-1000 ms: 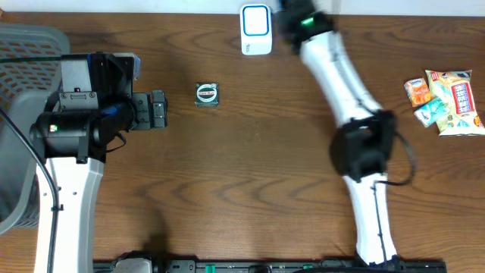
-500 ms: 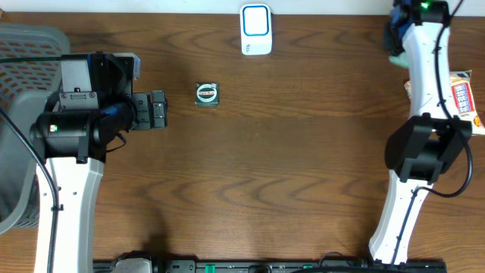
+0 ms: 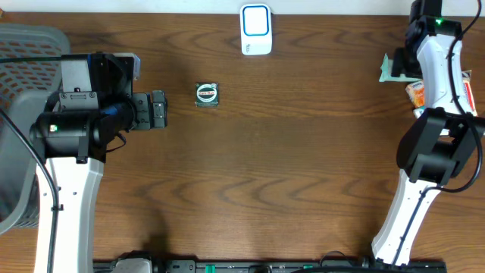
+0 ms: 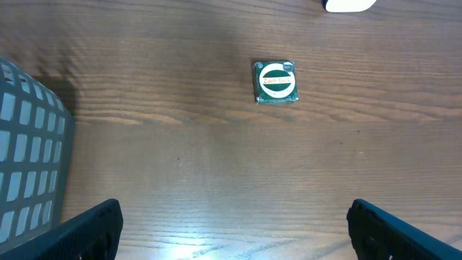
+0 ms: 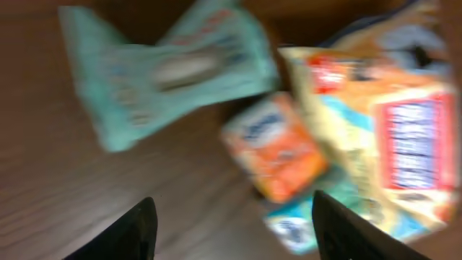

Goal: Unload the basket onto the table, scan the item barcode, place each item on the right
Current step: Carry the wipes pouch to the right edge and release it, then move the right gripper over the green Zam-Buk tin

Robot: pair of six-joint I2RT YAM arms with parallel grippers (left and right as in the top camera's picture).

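The white and blue scanner (image 3: 256, 29) stands at the table's far edge, and its base shows in the left wrist view (image 4: 350, 4). A mint-green packet (image 3: 393, 68) (image 5: 162, 72) lies loose on the wood at the far right. My right gripper (image 3: 408, 54) (image 5: 238, 231) hovers just beside it, open, with nothing between its fingers. A small square item with a green and white round label (image 3: 206, 94) (image 4: 276, 81) lies at centre left. My left gripper (image 3: 157, 110) (image 4: 234, 235) stands wide open and empty, a short way left of that item.
A pile of snack packets (image 3: 458, 95) lies at the right edge, partly under my right arm: an orange packet (image 5: 281, 148), a yellow and red bag (image 5: 393, 137) and a teal one (image 5: 299, 224). A grey basket (image 3: 23, 45) (image 4: 29, 166) stands at the far left.
My right arm has swung from the scanner to the far right, carrying the mint-green packet. Its jaws have opened and the packet now lies on the table. The left arm has not moved.
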